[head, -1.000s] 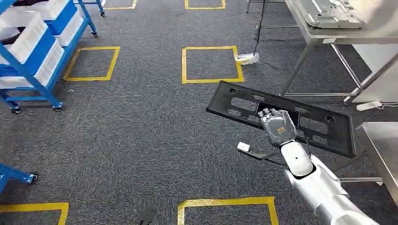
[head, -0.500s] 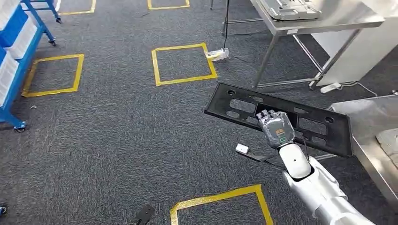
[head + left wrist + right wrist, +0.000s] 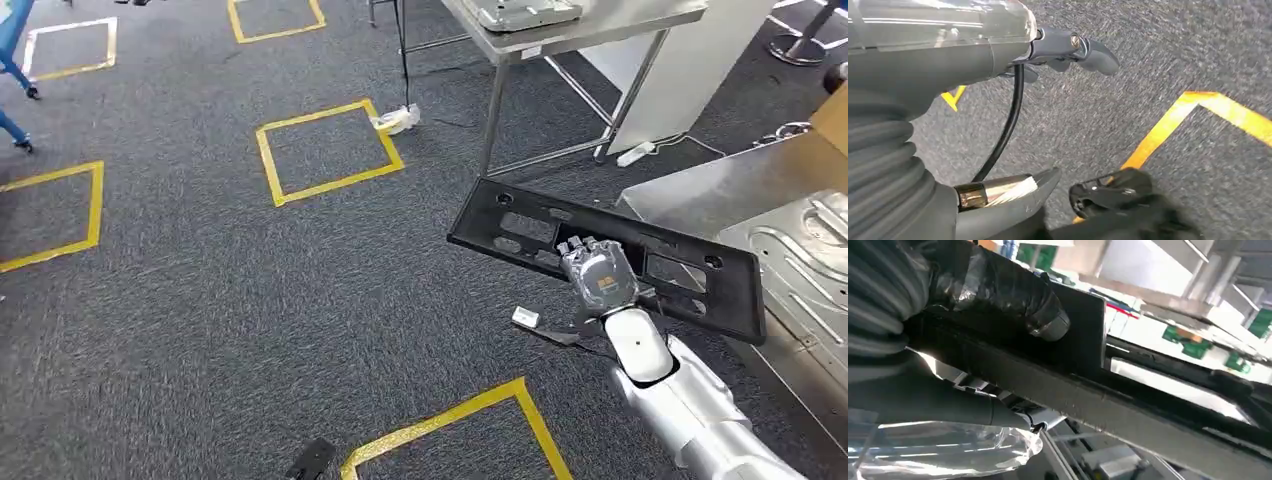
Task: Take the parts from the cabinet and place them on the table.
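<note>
Turning has brought the steel surface (image 3: 700, 195) close on the right. Right robot hand (image 3: 597, 272) grips the black panel (image 3: 520, 228), not yet set down; the left robot hand's (image 3: 1068, 47) state I cannot tell.

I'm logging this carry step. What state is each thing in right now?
Black part: held, off the floor, tilted.
Right hand: gripping the part.
Left hand: hanging over carpet, holding nothing visible.
Near steel table: silver panel lying on it.

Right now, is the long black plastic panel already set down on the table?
No, it is in the air: the right hand grips the long black plastic panel above the carpet.
</note>
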